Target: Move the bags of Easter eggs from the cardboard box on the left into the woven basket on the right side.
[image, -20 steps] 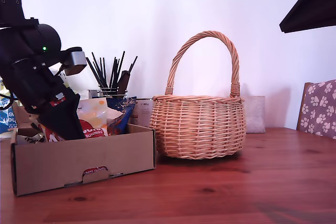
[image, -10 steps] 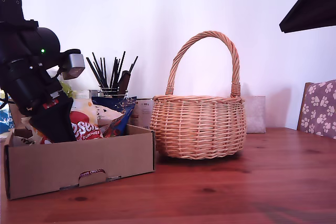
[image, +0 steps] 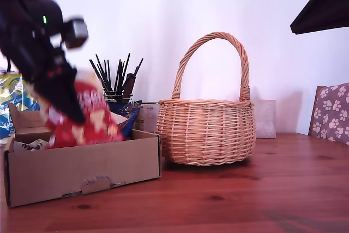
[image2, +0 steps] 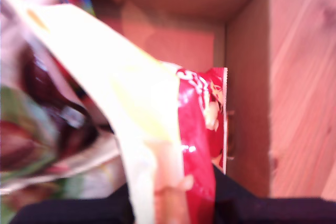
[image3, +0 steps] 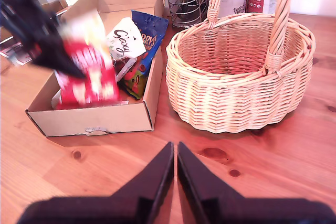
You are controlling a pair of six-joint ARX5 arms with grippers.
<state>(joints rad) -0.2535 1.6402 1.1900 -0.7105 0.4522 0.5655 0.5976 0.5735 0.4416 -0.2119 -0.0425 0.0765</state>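
The first pincer (image: 68, 110) grips a red bag (image: 82, 118), lifting it over the box (image: 82, 170). The second pincer (image3: 175, 156), clenched empty, waits above the bench (image: 245, 200).

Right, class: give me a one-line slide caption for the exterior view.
My first hand lifts a red sweet bag above the cardboard box, beside the woven basket.
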